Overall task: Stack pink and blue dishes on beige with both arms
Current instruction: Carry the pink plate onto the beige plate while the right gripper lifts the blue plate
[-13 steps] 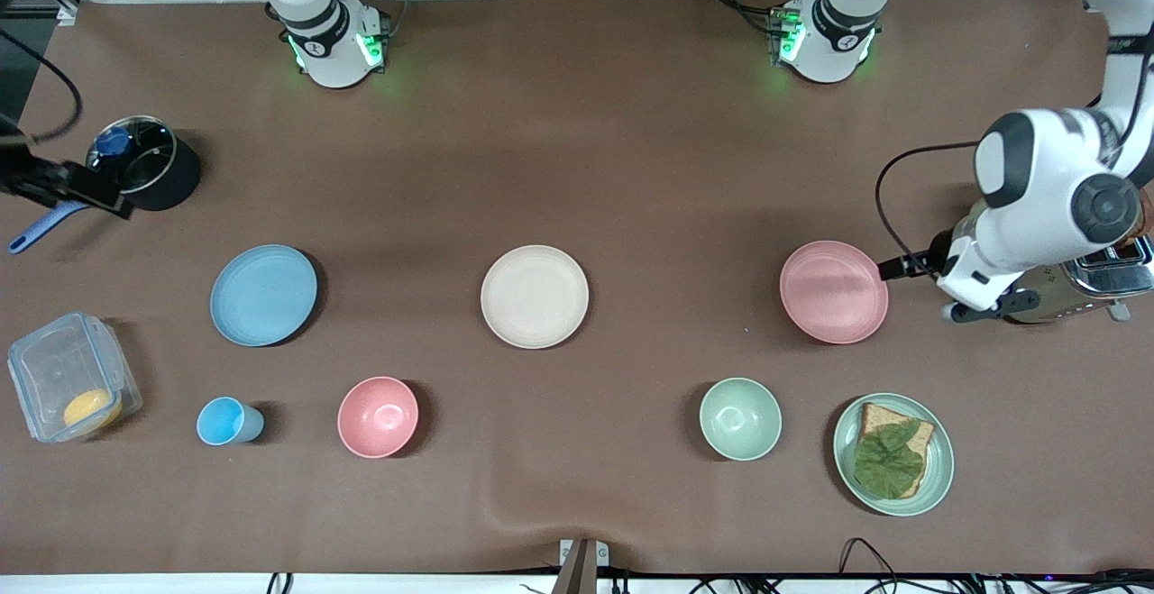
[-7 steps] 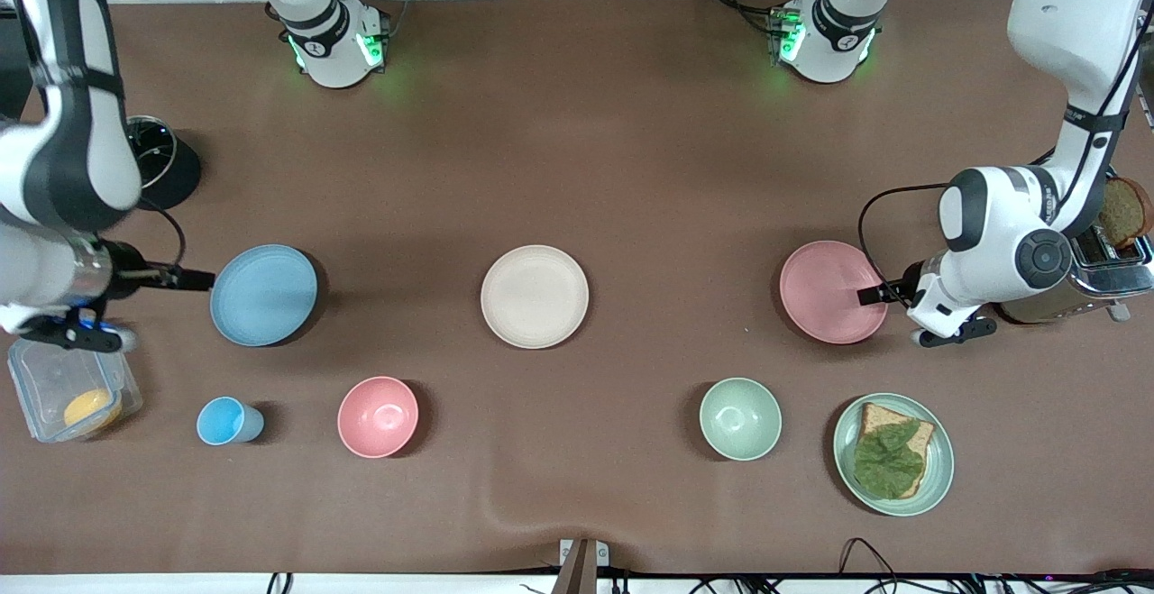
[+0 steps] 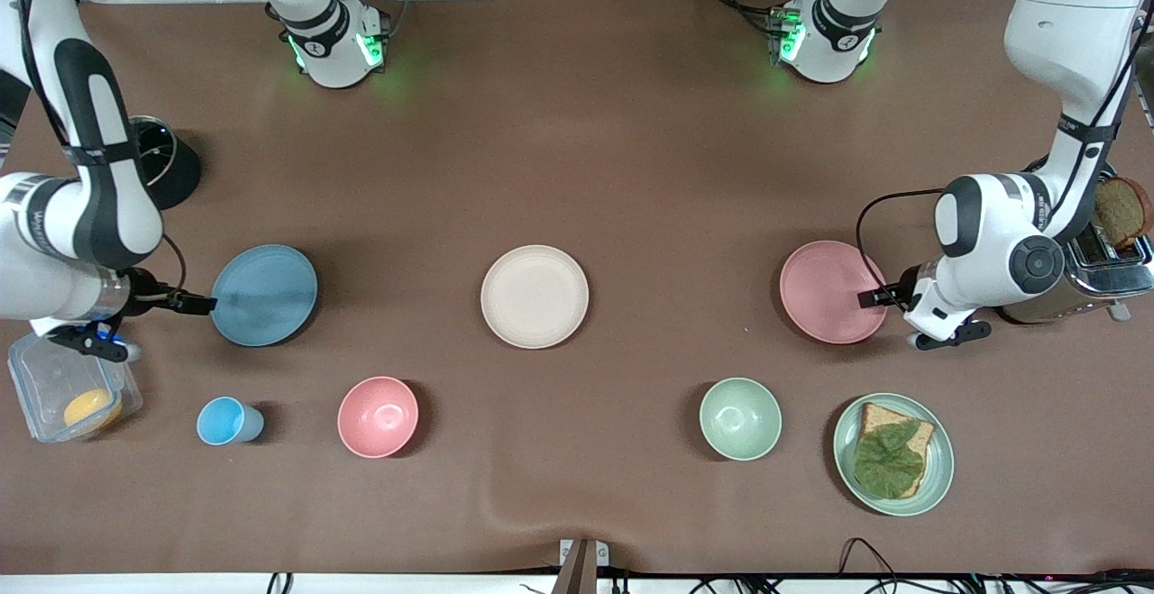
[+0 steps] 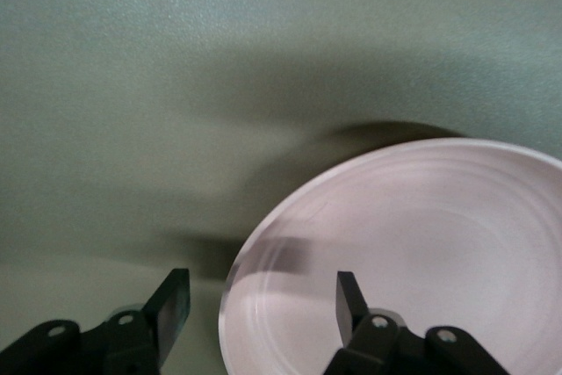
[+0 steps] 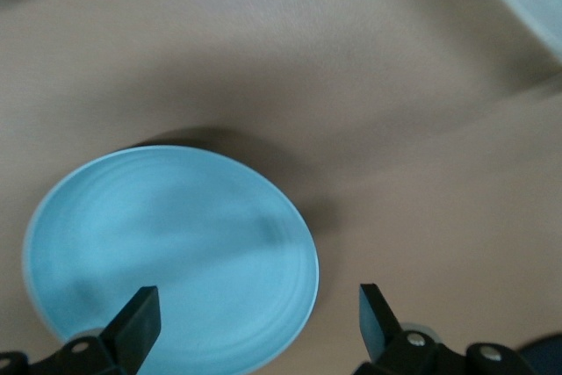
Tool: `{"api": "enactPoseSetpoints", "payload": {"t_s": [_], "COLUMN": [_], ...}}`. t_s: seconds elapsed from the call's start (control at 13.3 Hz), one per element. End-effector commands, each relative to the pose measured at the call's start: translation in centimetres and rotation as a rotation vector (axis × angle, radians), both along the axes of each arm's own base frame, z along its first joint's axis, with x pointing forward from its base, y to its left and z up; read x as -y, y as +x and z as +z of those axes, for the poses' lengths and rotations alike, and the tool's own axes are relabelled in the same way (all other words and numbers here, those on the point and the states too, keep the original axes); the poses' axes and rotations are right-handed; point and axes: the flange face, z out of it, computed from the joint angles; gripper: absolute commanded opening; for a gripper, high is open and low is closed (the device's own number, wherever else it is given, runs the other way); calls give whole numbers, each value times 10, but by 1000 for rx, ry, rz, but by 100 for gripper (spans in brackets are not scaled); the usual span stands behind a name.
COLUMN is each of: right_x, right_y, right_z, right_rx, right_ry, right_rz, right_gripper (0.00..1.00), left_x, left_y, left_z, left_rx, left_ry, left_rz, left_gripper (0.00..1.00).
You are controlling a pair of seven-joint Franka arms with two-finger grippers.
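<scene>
Left gripper [image 3: 873,297], jaws open, straddles the pink plate [image 3: 829,292] rim, right of frame centre. Right gripper [image 3: 200,304], jaws open, sits at the blue plate [image 3: 264,295] edge, frame left. Beige plate [image 3: 534,296] lies centre on the worktop [image 3: 577,143].

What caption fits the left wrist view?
Left gripper, fingers open, straddling the rim of the pink plate on the table.

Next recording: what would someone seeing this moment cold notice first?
Three matching plates sit in a row across the table's middle: blue plate toward the right arm's end, beige plate in the centre, pink plate toward the left arm's end. Each arm mirrors the other, the right gripper open at the blue plate's outer rim and the left gripper open at the pink plate's outer rim.
</scene>
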Motion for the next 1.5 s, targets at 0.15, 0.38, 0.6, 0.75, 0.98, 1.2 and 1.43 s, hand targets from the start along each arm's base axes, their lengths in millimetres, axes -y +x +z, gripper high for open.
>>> {"api": "enactPoseSetpoints", "payload": {"t_s": [0.15,0.38,0.6,0.75,0.98,1.2,1.43], "right_x": [21,39,39,34,31,27,19], "right_y": [-24,-33,-36,-34,-32,-30,-26], "right_z": [-60,-80,-92,-88,-85,-73,-50], "right_rx": [-18,-33,-44,-45,-42,-48,-46], "right_ry": [23,46,56,58,58,61,65], "right_rz": [13,22,10,13,18,25,38], "right_gripper": [100,97,0,0,0,0,0], "left_x": [-6,-6,-8,-8,-10,32,92], "left_y": [2,2,4,4,6,8,8], "left_z": [-4,-7,-7,-6,22,77,132], "left_rx": [12,8,11,14,34,57,89], "left_ry": [4,2,2,1,-8,-29,-59], "left_rz": [-29,-28,-25,-28,-67,-111,-112], "left_gripper": [71,37,0,0,0,0,0]}}
